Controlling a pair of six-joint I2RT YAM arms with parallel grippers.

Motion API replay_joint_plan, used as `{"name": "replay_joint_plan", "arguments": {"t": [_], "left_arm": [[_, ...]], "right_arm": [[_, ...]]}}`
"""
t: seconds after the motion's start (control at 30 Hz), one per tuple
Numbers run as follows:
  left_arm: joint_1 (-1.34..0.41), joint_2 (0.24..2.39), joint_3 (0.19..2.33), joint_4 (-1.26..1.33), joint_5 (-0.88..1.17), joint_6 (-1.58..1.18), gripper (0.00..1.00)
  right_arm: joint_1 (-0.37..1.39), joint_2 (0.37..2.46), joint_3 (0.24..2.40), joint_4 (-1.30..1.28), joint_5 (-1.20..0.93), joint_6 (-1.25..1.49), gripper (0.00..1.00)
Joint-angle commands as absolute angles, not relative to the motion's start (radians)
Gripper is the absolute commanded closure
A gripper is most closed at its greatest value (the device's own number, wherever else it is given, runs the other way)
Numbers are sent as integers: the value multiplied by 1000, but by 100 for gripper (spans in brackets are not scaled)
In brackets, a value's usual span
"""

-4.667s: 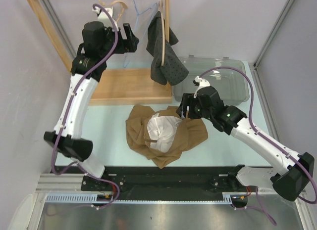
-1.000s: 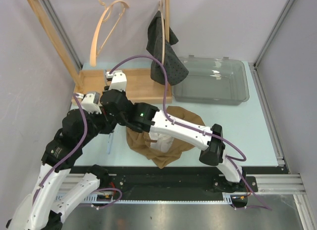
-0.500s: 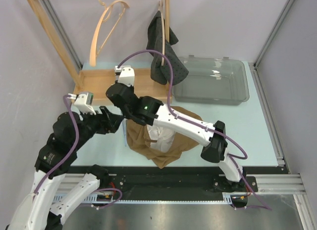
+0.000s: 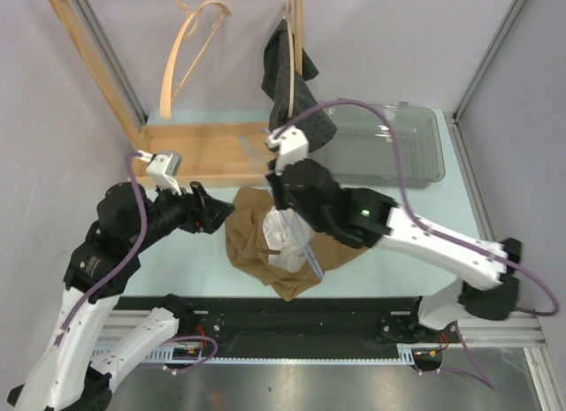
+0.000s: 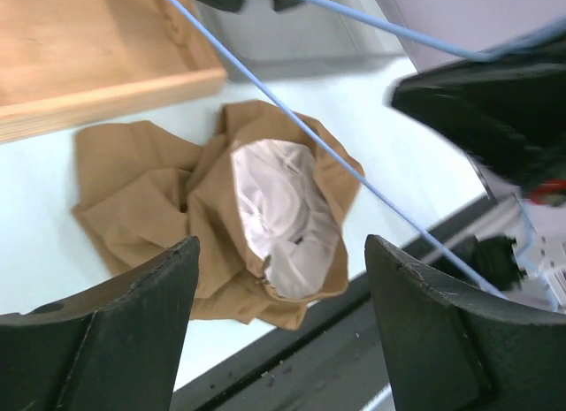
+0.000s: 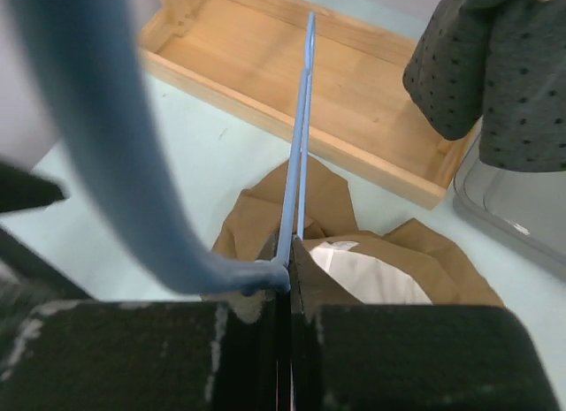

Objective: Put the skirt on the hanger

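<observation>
Step in hand: bringing hanger and skirt together. I have the hanger, but the skirt is not yet gripped.
Right jaws [image 6: 288,278]: pressed together on the thin bar of the blue hanger [image 6: 301,119], which slants across above the skirt.
Left jaws [image 4: 214,215]: spread wide and holding nothing. They hang just left of the skirt and face it.
Skirt [image 4: 250,239]: a crumpled tan heap on the table [image 4: 416,203], towards its near edge, with the white lining [image 4: 279,250] turned up in the middle. No part of it is on the hanger.
Hanger's low end: it may brush the cloth. From above I cannot tell whether it touches or sits just over it.
Around: the wooden rack [image 4: 212,150] stands behind, carrying a bare wooden hanger [image 4: 177,57] and a dark dotted garment [image 4: 301,102]. A clear bin [image 4: 389,150] sits behind and to the right, close to the skirt.
Next move, as I judge it: my left jaws go down to the rim of cloth beside the lining, pinch it and lift it open. My right jaws hold the hanger low and steady so the waist can be drawn onto it.
Risk: I may catch only the lining, or several folds at once, so that the heap rises as a lump.
</observation>
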State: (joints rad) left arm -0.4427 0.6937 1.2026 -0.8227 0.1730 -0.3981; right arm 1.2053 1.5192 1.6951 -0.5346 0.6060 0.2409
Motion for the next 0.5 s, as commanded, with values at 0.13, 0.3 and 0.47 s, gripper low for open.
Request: {"name": "replay_joint_plan", "arguments": {"t": [0.13, 0.3, 0.47], "left_arm": [[-440, 790, 1152, -652, 535, -331, 26], [-471, 834, 1065, -462, 600, -426, 35], [-671, 955, 1026, -456, 372, -420, 42]], "right_arm": [[1216, 1187, 1499, -724, 430, 166, 100], [1236, 1120, 1450, -917, 489, 263, 100], [1238, 968, 1336, -965, 514, 370, 100]]}}
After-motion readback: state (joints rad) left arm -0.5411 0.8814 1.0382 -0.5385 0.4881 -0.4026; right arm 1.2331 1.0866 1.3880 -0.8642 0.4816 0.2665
